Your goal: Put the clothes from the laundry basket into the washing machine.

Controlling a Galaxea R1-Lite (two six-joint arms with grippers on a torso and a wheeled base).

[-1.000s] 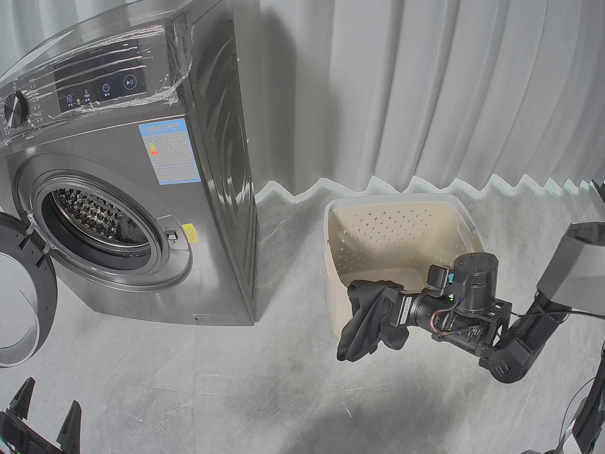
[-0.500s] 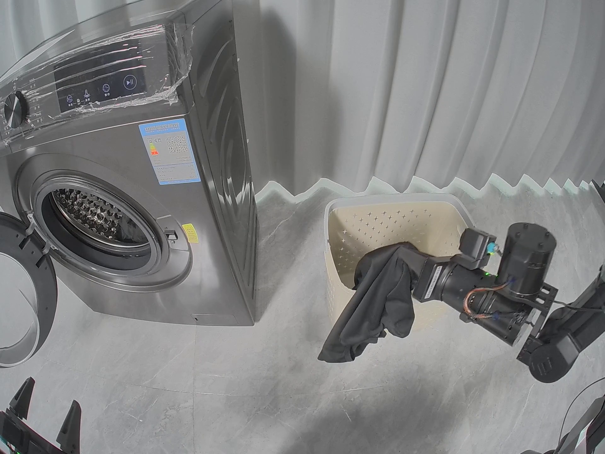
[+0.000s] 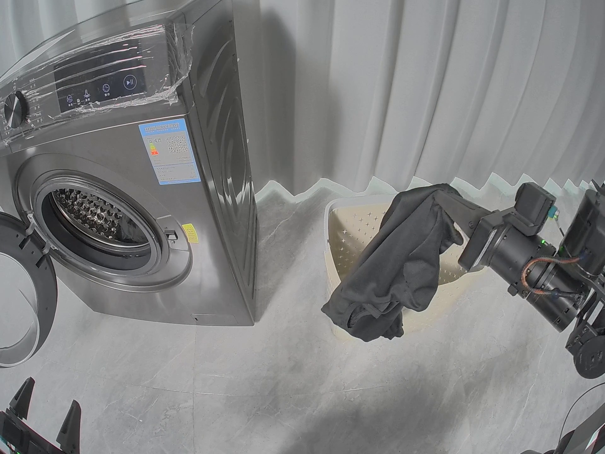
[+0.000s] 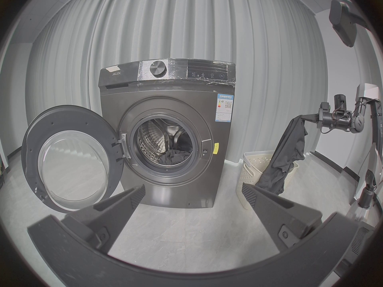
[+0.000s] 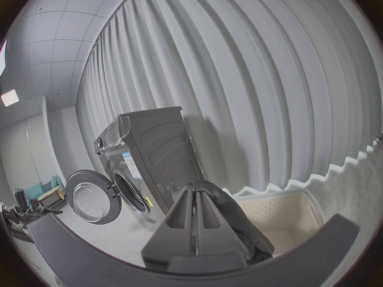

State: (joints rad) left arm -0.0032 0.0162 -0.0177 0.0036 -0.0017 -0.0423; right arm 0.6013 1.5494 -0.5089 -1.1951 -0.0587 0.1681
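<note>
Right gripper point(image 3: 449, 198) clamped on 1 dark garment point(image 3: 394, 263) hanging lengthwise over basket point(image 3: 343, 222). Washer drum point(image 3: 94, 222) well apart, robot's left. Left gripper point(image 3: 44, 414) jaws apart.

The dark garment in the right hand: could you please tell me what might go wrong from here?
1. The dark garment hangs long from the right hand, its lower end down by the laundry basket; carried sideways, it could snag the rim and tip the basket.
2. The hand pinches only the top of the cloth, so it may slip out.
3. At the washing machine, the trailing end could catch on the open door.
</note>
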